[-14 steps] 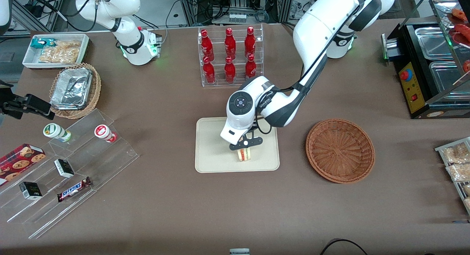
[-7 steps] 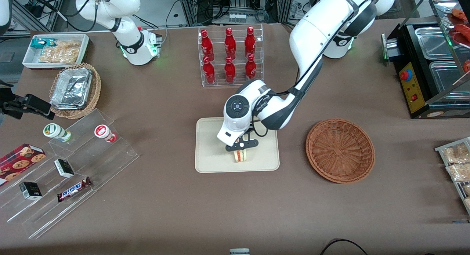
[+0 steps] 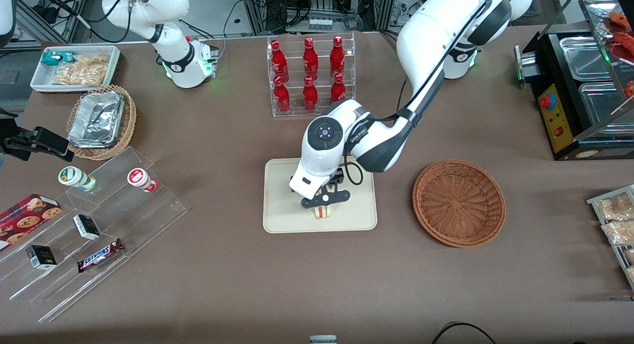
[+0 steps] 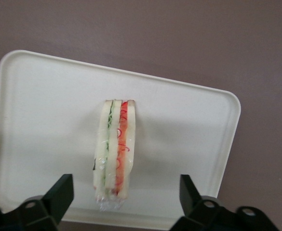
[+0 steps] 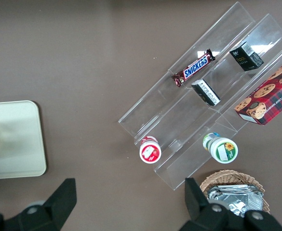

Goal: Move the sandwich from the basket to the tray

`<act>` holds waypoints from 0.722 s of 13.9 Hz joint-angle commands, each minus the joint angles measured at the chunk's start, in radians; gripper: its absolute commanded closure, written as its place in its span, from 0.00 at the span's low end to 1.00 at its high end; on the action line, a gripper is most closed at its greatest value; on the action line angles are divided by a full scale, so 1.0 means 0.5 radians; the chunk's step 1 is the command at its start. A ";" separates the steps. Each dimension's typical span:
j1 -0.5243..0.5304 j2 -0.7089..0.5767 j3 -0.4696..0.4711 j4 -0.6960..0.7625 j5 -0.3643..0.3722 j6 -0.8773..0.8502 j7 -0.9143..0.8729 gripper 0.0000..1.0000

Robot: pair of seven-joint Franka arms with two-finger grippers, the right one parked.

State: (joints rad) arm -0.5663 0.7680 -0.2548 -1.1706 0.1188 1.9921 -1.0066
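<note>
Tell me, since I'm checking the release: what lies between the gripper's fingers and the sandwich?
Nothing: in the left wrist view the open gripper straddles the sandwich with bare tray showing on each side.

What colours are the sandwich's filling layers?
Green and red between pale bread on the sandwich, clearest in the left wrist view.

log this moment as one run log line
phase: release | sandwich: on tray, on edge | gripper: open, above sandwich, not touching | basket: empty
</note>
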 commanded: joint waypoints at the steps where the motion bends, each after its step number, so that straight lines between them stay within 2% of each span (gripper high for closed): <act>1: 0.065 -0.225 0.006 -0.049 0.023 -0.234 0.010 0.00; 4: 0.316 -0.544 -0.015 -0.247 -0.001 -0.416 0.062 0.00; 6: 0.436 -0.762 -0.009 -0.438 -0.075 -0.471 0.315 0.00; 10: 0.755 -0.974 0.000 -0.451 -0.121 -0.925 0.794 0.00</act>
State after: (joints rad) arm -0.2510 0.3589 -0.2496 -1.3373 0.0751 1.5903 -0.6932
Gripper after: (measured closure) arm 0.000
